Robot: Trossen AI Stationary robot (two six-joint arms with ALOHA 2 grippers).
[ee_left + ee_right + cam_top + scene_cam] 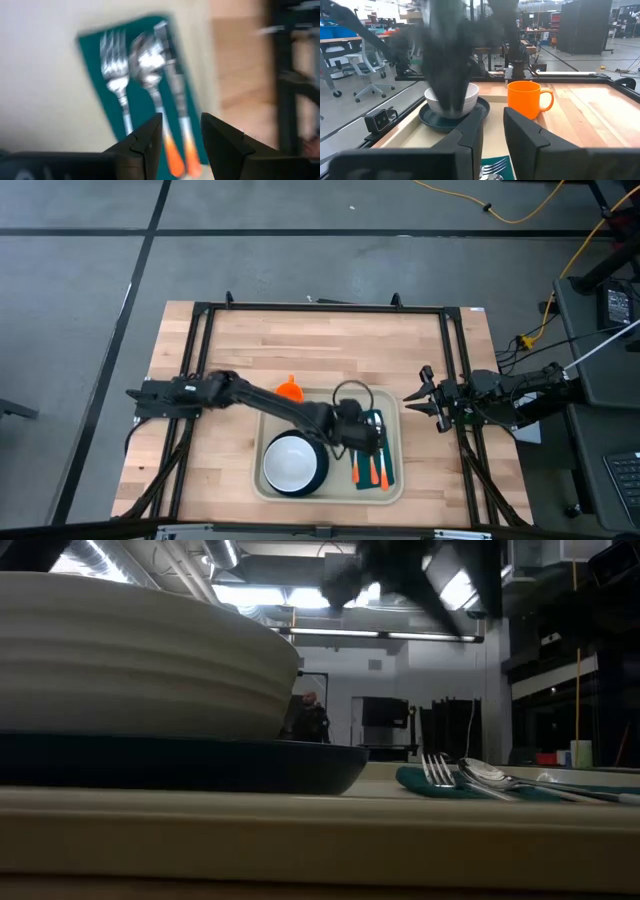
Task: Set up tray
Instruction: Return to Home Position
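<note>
High view: left gripper (181,122) hovers over the tray's (335,486) three-o'clock side, jaws apart. Right gripper (493,120) waits beyond its two-o'clock corner, jaws likewise apart.

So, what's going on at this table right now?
The left gripper hovers over the green napkin, jaws open and empty. A fork, spoon and knife lie side by side on the napkin, which sits in the tray beside a white bowl on a dark plate. An orange mug stands in the tray's back-left corner. The right gripper waits at the table's right edge, jaws open.
</note>
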